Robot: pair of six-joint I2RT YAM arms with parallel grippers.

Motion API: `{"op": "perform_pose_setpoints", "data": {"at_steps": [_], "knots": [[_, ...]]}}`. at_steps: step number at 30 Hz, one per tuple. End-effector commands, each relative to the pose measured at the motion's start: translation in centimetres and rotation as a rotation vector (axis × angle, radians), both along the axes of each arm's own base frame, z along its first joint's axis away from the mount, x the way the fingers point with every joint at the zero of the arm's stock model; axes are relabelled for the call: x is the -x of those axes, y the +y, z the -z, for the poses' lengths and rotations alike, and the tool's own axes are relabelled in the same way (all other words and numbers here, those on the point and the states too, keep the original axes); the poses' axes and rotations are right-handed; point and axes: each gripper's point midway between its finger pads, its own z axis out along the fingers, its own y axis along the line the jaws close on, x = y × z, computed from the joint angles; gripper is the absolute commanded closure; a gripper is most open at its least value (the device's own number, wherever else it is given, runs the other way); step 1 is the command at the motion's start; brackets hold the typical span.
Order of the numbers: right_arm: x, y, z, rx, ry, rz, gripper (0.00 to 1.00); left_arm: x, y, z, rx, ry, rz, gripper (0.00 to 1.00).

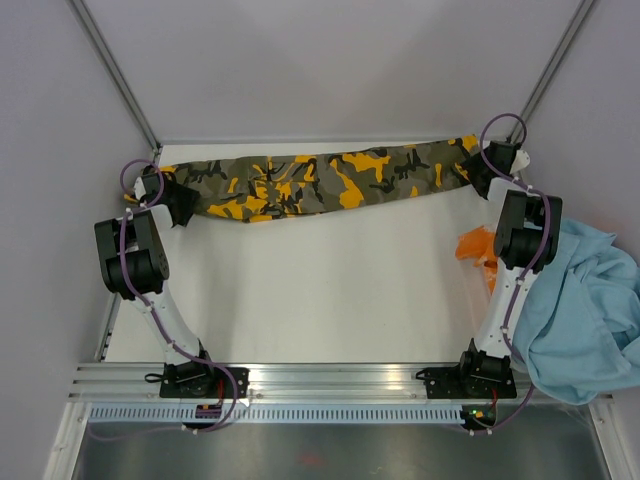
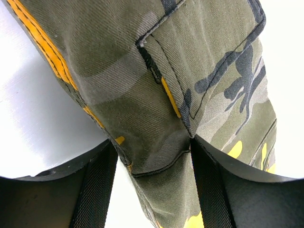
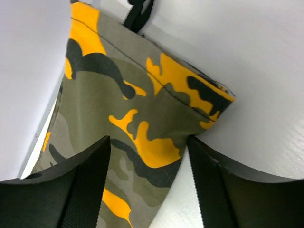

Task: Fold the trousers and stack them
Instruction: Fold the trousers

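The camouflage trousers point(image 1: 320, 182) lie stretched in a long band along the far edge of the white table point(image 1: 320, 300). My left gripper point(image 1: 186, 205) is at their left end. In the left wrist view point(image 2: 152, 190) its jaws stand wide apart with the olive cloth point(image 2: 156, 118) and a pocket seam between them. My right gripper point(image 1: 474, 172) is at their right end. In the right wrist view point(image 3: 148, 190) its jaws also stand apart around a hemmed corner of the cloth point(image 3: 142, 123), with bare table showing beside it.
A plain light-blue garment point(image 1: 585, 310) hangs over the table's right edge beside the right arm. A plain orange garment point(image 1: 474, 250) lies partly behind that arm. Grey walls and metal rails point(image 1: 115, 75) close in the back corners.
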Motion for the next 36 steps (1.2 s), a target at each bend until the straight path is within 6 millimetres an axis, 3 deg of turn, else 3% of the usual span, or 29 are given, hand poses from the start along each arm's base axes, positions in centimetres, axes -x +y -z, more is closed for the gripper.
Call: {"op": "perform_pose_setpoints", "data": {"at_steps": [1, 7, 8, 10, 11, 15, 17, 20, 21, 24, 28, 33, 35, 36], "knots": [[2.3, -1.2, 4.6, -0.002, 0.141, 0.041, 0.29, 0.0, -0.3, -0.3, 0.002, 0.015, -0.001, 0.33], [1.5, -1.8, 4.9, 0.017, 0.14, 0.022, 0.58, 0.0, -0.5, -0.4, 0.006, 0.013, 0.01, 0.33], [2.0, -1.9, 6.1, 0.006, 0.18, 0.014, 0.64, 0.0, -0.6, -0.5, 0.006, 0.009, 0.015, 0.33], [1.3, -2.3, 5.7, 0.014, 0.178, 0.005, 0.74, -0.1, -0.9, -0.4, 0.011, 0.007, 0.04, 0.33], [1.7, -2.4, 6.7, 0.015, 0.214, -0.009, 0.77, 0.0, -1.1, -0.3, 0.014, 0.012, 0.052, 0.33], [1.9, -3.8, 6.4, 0.03, 0.228, -0.01, 0.98, 0.6, -1.3, 0.6, 0.019, 0.046, 0.067, 0.35], [2.4, -4.6, 6.0, 0.032, 0.228, -0.002, 1.0, 0.5, -1.6, 0.9, 0.032, 0.046, 0.074, 0.38], [3.0, -5.2, 5.0, 0.037, 0.22, -0.001, 1.0, 0.0, -2.2, 1.4, 0.085, 0.037, 0.089, 0.64], [3.2, -5.6, 4.8, 0.045, 0.22, 0.001, 1.0, -0.2, -2.6, 1.5, 0.108, 0.034, 0.093, 0.79], [4.2, -6.4, 4.3, 0.05, 0.22, 0.012, 1.0, 0.0, -2.9, 2.2, 0.13, 0.047, 0.089, 0.98], [5.7, -7.1, 3.7, 0.043, 0.22, 0.026, 1.0, 1.4, -2.7, 2.5, 0.111, 0.079, 0.073, 0.98], [7.8, -7.4, 2.2, 0.069, 0.214, 0.031, 1.0, 3.5, -2.8, 0.0, 0.056, 0.06, 0.089, 0.98], [9.2, -7.4, 1.4, 0.092, 0.22, 0.039, 1.0, 5.5, -3.0, 0.6, 0.046, 0.102, 0.089, 0.98], [9.6, -7.4, 1.1, 0.096, 0.217, 0.04, 1.0, 6.0, -3.1, -0.5, 0.034, 0.087, 0.093, 0.98]]}}
